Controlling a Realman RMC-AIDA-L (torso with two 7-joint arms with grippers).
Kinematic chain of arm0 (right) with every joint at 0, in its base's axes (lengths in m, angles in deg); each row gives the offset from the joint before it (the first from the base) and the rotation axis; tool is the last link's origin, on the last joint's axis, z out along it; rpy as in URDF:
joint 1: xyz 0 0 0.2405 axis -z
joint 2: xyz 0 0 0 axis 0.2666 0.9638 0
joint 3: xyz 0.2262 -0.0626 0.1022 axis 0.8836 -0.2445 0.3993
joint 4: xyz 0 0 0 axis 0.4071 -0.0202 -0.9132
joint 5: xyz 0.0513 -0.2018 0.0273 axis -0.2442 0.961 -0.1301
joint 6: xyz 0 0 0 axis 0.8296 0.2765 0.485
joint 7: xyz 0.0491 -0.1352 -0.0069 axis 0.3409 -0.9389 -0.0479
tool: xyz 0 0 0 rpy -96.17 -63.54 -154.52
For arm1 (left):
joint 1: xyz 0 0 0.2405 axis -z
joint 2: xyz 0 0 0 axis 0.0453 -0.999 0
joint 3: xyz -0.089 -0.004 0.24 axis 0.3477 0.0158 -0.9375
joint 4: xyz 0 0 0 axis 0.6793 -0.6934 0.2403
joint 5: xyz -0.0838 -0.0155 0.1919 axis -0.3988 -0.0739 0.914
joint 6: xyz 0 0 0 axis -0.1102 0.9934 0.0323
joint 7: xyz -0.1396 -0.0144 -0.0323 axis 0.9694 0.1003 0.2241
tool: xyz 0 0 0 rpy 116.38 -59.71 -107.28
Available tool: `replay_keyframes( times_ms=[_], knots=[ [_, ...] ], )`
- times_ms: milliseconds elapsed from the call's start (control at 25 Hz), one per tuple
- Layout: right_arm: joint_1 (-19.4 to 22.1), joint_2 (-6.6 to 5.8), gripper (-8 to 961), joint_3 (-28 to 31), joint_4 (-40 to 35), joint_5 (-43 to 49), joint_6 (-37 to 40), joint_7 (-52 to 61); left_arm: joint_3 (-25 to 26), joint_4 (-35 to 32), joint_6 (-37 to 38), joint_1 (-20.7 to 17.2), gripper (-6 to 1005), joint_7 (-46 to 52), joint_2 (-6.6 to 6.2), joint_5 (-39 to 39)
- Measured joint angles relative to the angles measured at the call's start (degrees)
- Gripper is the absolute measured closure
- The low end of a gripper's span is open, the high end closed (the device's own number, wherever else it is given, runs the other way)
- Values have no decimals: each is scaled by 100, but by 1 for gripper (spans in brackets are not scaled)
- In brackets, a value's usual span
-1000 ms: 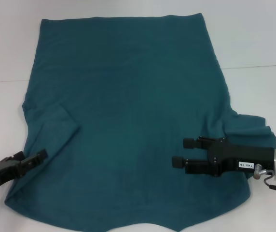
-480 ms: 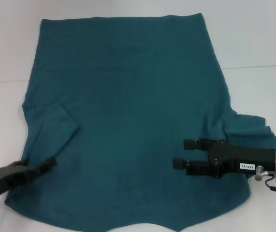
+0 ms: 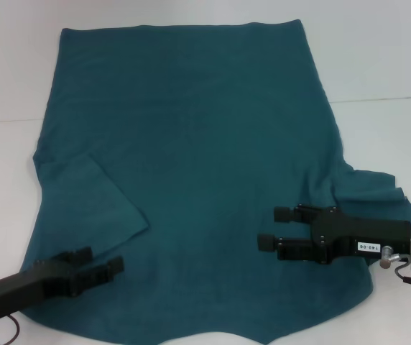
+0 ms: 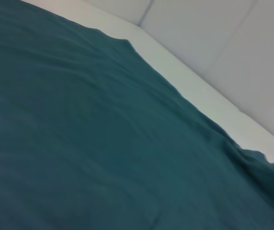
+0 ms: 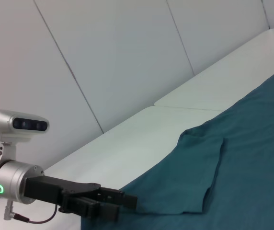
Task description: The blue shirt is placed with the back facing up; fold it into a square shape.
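Observation:
The blue shirt (image 3: pixel 191 144) lies spread back-up on the white table (image 3: pixel 385 65), and it fills most of the left wrist view (image 4: pixel 79 143). Its left sleeve (image 3: pixel 94 201) is folded inward onto the body. My left gripper (image 3: pixel 99 261) hovers low over the shirt's near left part, just below that folded flap, open with nothing between its fingers. The right wrist view also catches the left gripper (image 5: pixel 115 205) beside the folded sleeve (image 5: pixel 199 172). My right gripper (image 3: pixel 271 228) stands open over the near right part of the shirt, pointing left, holding nothing.
A table seam (image 3: pixel 385 98) runs across the white surface to the right of the shirt. Pale wall panels (image 5: pixel 127 57) rise behind the table. The right sleeve (image 3: pixel 378 188) lies bunched beside my right arm.
My left gripper has slid right, from the shirt's left edge onto its body. The left sleeve flap now reaches farther inward over the shirt. The right gripper has stayed still.

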Motion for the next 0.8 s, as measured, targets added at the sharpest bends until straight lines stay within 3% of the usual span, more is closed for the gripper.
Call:
replay_keyframes(
  times_ms=[280,640,800],
  knots=[
    [17,-13,54,18,0,-12,-1,0,138,-125,496,-25,94,11,-27,-4],
    [143,-204,55,132,-38,-20,-32,229,315,-147,1498,27,93,-258,-40,-379],
    [308,-226,55,132,-198,-32,14,158,188,82,1780,109,94,-1172,21,-455]
  ],
)
